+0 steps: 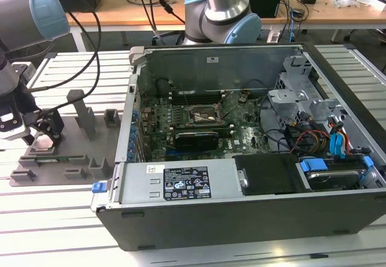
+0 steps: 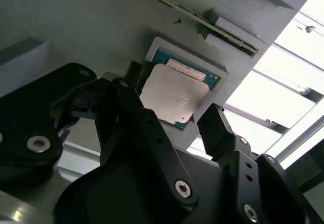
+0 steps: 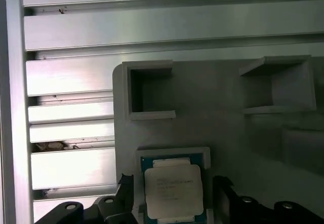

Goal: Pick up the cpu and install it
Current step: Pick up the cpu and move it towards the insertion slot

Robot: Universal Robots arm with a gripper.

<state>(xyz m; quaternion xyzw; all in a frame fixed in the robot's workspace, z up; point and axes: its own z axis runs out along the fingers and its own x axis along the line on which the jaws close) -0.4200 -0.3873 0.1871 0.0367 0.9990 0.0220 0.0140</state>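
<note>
Hovering low over the grey fixture plate (image 3: 223, 128), the gripper (image 3: 173, 183) has its black fingers (image 2: 216, 128) spread open, one on each side of the cpu (image 2: 172, 95) with a gap visible on both sides in the first wrist view. The cpu lies flat in a shallow square pocket of the fixture, silver top facing up, with a green edge showing around it. In the exterior view the fixture sits on the slatted aluminium table (image 1: 60, 219), to the exterior view's left of the open computer case (image 1: 229, 225). The motherboard socket (image 1: 202, 115) lies inside the case, well apart from the gripper.
</note>
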